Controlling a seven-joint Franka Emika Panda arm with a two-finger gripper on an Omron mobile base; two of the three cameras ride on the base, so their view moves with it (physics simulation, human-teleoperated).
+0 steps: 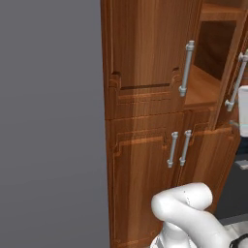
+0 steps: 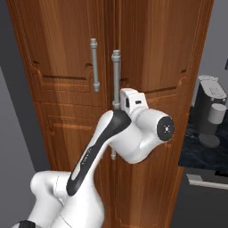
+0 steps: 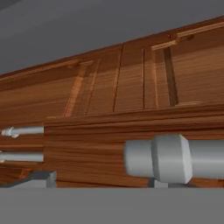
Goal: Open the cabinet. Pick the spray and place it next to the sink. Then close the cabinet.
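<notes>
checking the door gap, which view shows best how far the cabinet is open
The left base view: the right door is swung out, baring the shelves. In the right base view the cabinet looks nearly shut, arm in front. The hand view gives a handle close up, no gap.

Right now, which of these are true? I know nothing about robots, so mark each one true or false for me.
1. The gripper is at the long handle of the right door. True.
2. Both tall doors are shut tight. False: the right door stands ajar, and a shelf shows in the gap.
3. The lower doors hang open. False: they are shut, handles side by side.
4. A grey machine stands on a dark counter to the right. True.
</notes>
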